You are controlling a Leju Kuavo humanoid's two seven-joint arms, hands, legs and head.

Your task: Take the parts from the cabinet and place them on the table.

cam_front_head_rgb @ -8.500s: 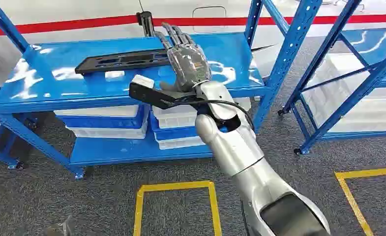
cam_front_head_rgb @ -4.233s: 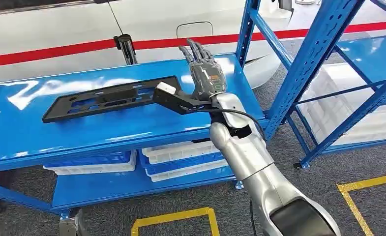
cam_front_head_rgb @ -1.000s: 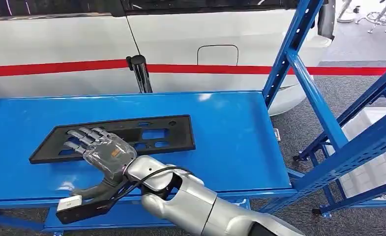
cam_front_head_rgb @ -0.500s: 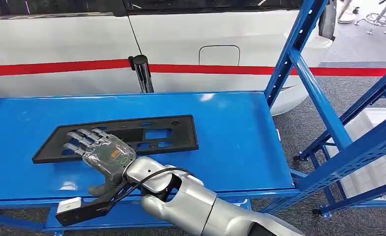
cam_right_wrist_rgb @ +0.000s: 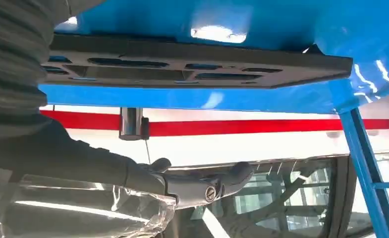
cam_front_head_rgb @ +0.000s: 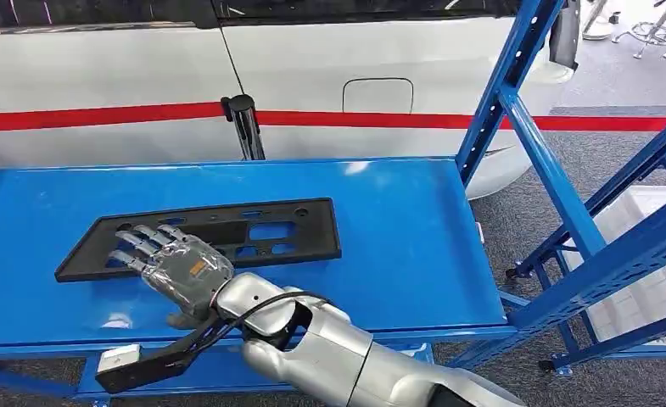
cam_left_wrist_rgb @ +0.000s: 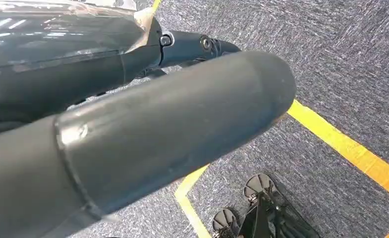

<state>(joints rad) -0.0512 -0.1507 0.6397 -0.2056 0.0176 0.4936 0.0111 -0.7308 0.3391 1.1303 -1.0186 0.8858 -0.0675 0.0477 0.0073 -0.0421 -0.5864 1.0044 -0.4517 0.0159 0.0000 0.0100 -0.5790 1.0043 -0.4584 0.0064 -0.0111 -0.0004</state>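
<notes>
Blue metal shelf, glossy top level of a blue-framed rack | one flat black plastic panel with cut-out slots lies directly on it, left of centre, long side running along the shelf | grey carpet floor beneath the rack

Glossy blue shelf top w/ white glare spots, flat black part, silver arm w/ grey hand at 7 o'clock, white vehicle body w/ red stripe at 12, grey speckled carpet w/ yellow lines.
</notes>
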